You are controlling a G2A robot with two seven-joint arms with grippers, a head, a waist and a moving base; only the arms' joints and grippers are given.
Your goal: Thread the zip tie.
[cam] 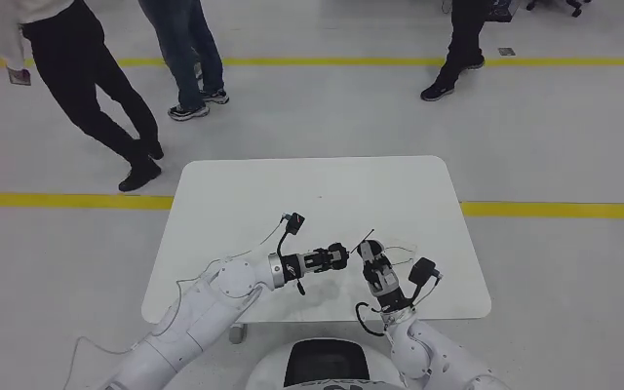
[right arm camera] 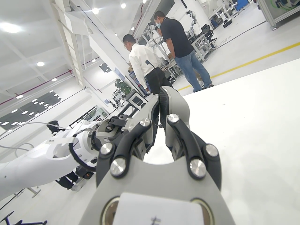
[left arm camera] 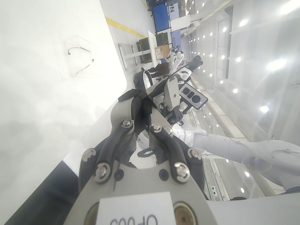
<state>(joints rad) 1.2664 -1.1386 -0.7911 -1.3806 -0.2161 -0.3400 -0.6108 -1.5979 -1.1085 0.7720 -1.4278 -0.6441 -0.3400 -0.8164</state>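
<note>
Right hand (right arm camera: 160,99) up close: grey metal fingers on black linkages with shiny round bolts, ribbed black pads pressed tight together, and they're clamped on the zip tie (right arm camera: 151,67), a thin dark strip that pokes out past the fingertips with a small blocky head at its far end. Just across from it, the left hand (left arm camera: 138,97) points straight at the right one, tips nearly meeting above the counter (cam: 292,195). Its fingers, wrapped in frayed black fabric, are together too, though I can't tell whether anything is pinched between them. Just to the right of the right hand, on the smooth white round-cornered counter, lies a flat clear plastic packet (left arm camera: 79,57) with a few thin, curved dark strands inside.
</note>
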